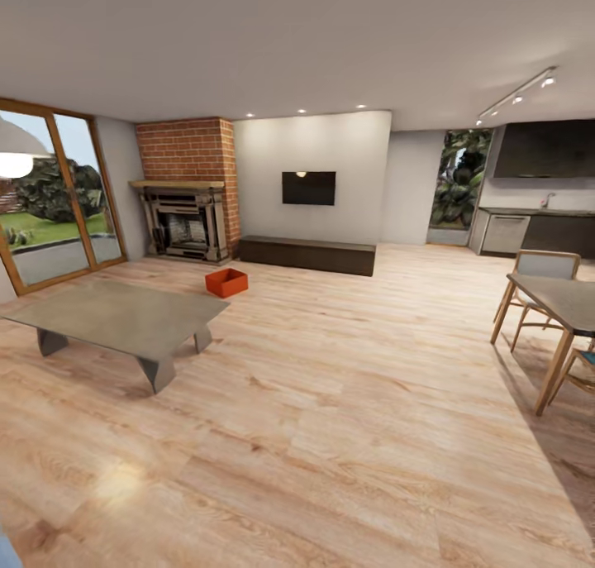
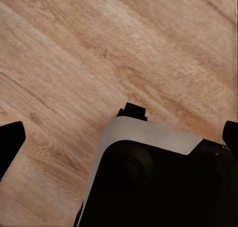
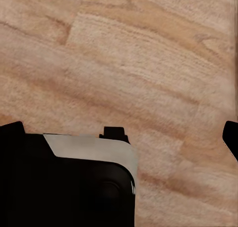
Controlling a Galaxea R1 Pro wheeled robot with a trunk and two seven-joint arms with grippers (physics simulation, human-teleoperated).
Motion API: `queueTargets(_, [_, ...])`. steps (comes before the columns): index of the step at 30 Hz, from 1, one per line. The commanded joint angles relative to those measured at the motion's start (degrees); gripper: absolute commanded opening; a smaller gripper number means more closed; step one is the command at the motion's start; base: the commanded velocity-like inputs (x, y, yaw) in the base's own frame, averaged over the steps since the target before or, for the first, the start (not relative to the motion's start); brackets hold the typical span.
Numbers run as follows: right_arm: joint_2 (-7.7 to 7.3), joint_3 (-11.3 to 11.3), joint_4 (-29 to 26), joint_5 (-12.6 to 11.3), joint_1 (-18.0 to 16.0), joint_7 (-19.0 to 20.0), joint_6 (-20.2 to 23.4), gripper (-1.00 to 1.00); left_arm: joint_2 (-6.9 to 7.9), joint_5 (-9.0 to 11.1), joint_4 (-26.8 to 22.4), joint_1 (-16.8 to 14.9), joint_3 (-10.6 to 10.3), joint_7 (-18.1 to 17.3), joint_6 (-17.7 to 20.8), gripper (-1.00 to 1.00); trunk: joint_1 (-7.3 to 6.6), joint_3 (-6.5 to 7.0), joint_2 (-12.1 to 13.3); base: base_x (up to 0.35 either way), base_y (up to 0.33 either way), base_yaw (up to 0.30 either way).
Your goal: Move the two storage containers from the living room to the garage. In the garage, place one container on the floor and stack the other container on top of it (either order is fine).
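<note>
I am in the living room, on its light wood plank floor [image 1: 330, 403]. One red-orange storage container [image 1: 226, 282] sits on the planks far ahead, between the grey coffee table [image 1: 116, 316] and the brick fireplace [image 1: 183, 221]. The other container and the garage are out of view. In the left wrist view my left gripper [image 2: 120, 140] is open, its dark fingertips [image 2: 11, 141] wide apart above the planks and part of my own body. My right gripper [image 3: 121, 135] is open too, with nothing between its fingers.
A low dark bench [image 1: 307, 255] runs under the wall TV [image 1: 308, 188]. Glazed wooden doors [image 1: 54, 200] stand at the left. A dining table [image 1: 562, 303] with chairs [image 1: 541, 274] is at the right, kitchen units [image 1: 537, 233] behind. Wide plank floor lies between me and the container.
</note>
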Motion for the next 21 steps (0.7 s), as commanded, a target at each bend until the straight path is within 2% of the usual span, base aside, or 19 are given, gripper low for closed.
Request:
queueTargets(1, [0.01,0.05,0.18,0.39,-0.09,-0.26,-0.29,1.00,-0.01,0.19,0.02,-0.01,0.21,0.11,-0.24,1.00,0.04,-0.07,-0.04,0.322,0.000,-0.242])
queueTargets(9, [0.02,0.04,0.18,0.35,-0.09,-0.25,-0.26,1.00,-0.08,0.19,0.02,-0.03,0.21,0.11,-0.26,1.00,0.04,-0.07,-0.04,0.322,0.000,-0.214])
queueTargets(21, [-0.15,0.18,0.18,0.40,-0.09,-0.12,-0.13,1.00,-0.10,0.19,0.02,-0.03,0.21,0.11,-0.26,1.00,0.04,-0.07,-0.04,0.322,0.000,-0.027])
